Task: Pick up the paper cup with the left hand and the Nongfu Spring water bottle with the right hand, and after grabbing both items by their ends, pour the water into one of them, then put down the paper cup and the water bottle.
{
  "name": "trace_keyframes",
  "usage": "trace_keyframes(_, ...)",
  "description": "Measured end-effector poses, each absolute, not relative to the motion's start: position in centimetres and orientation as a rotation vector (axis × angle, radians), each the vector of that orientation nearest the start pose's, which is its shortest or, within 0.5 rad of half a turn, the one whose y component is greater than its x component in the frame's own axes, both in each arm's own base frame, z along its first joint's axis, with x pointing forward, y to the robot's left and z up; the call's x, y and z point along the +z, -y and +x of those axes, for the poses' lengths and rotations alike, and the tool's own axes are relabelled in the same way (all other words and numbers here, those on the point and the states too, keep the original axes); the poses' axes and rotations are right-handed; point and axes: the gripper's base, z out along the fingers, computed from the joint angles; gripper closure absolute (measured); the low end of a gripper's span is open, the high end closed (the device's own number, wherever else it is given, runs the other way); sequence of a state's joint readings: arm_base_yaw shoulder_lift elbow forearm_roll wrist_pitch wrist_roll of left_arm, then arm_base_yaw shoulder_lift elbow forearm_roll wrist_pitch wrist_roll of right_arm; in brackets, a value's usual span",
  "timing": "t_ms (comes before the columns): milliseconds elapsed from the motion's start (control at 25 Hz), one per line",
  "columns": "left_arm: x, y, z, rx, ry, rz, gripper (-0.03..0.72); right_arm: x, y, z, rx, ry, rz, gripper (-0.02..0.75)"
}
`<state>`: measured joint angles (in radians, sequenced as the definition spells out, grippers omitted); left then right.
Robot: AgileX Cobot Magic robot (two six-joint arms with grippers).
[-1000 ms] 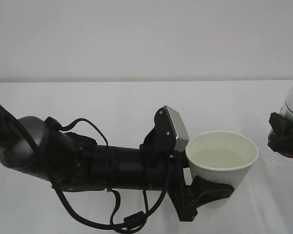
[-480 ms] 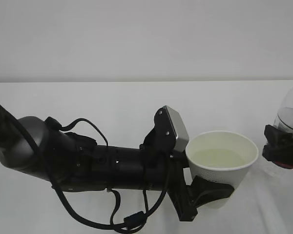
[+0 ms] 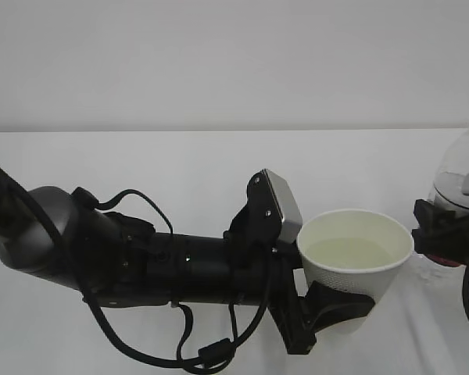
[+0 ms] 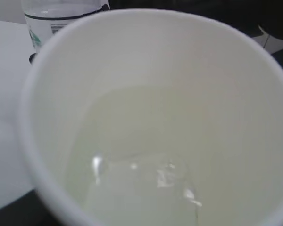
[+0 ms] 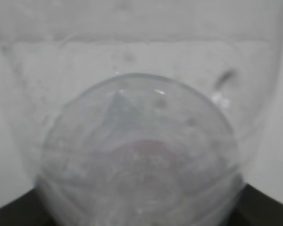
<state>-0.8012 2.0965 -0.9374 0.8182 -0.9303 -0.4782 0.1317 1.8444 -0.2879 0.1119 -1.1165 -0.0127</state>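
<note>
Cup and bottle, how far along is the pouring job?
Pouring looks done: the cup holds water and the bottle stands about upright beside it, apart from the rim. In hand: the left claw grips the cup, the right claw the bottle. Left: set both down on the table.

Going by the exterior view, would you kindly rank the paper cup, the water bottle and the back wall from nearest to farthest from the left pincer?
1. Paper cup: in the left pincer.
2. Water bottle: far right.
3. Back wall: behind the table.

A narrow gap separates paper cup (image 3: 356, 262) from water bottle (image 3: 459, 183)
</note>
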Motion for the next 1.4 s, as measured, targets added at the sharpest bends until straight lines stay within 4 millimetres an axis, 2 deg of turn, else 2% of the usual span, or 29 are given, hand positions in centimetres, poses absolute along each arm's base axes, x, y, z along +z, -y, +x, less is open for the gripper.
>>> trace_keyframes(280, 11.44, 31.30, 22.94, -1.065, -1.551, 1.230, 0.195, 10.09, -2.40, 25.28, 0.016, -1.914, -0.019, 0.286)
trace_keyframes(560, 11.51, 31.29, 23.13, -1.062, -1.563, 1.198, 0.195, 10.03, -2.40, 25.29, 0.022, -1.913, -0.011, 0.283)
trace_keyframes(640, 11.51, 31.29, 23.14, -1.062, -1.564, 1.196, 0.195, 10.03, -2.40, 25.29, 0.022, -1.913, -0.011, 0.246)
trace_keyframes(840, 11.51, 31.29, 23.14, -1.062, -1.564, 1.196, 0.195, 10.03, -2.40, 25.29, 0.022, -1.913, -0.011, 0.099)
trace_keyframes(1240, 11.51, 31.29, 23.14, -1.062, -1.564, 1.196, 0.195, 10.05, -2.42, 25.29, 0.023, -1.911, -0.013, 0.076)
trace_keyframes(1400, 11.51, 31.29, 23.14, -1.062, -1.564, 1.196, 0.195, 9.78, -2.36, 24.68, 0.022, -1.933, -0.018, 0.075)
